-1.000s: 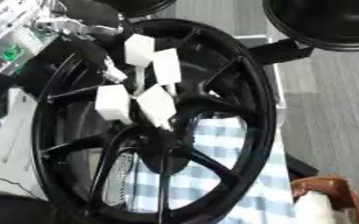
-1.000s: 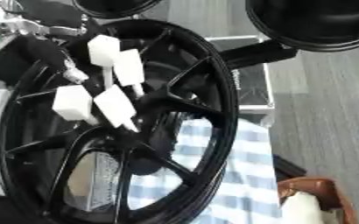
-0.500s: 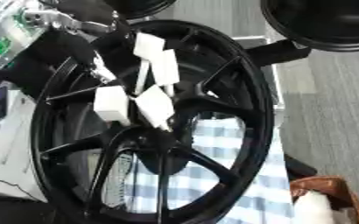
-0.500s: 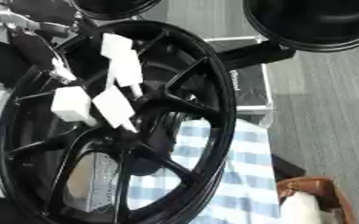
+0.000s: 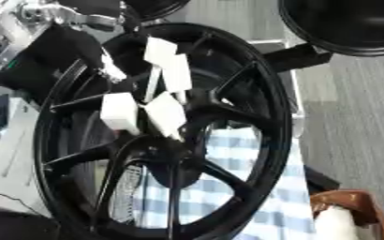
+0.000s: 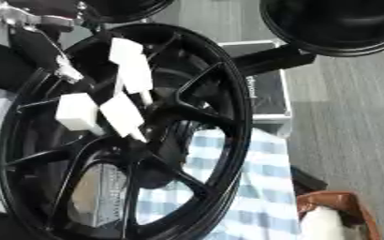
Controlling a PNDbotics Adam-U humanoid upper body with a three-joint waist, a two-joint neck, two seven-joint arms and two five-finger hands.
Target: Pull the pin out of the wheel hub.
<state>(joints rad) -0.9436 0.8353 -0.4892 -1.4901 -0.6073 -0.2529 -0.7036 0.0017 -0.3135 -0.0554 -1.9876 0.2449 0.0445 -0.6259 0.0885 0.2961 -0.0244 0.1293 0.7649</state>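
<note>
One large black spoked metal wheel hub (image 5: 228, 140) fills the frame, four white block-headed pins (image 5: 120, 112) clustered at its centre. The black robot hand (image 5: 60, 44) at upper left: finger state cannot be told.

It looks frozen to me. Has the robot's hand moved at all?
Yes. The left hand has moved up a little.

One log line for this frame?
scene: black wheel lying flat | hub: white block-headed pins in | hand: upper left, at rim | pin: not out
</note>
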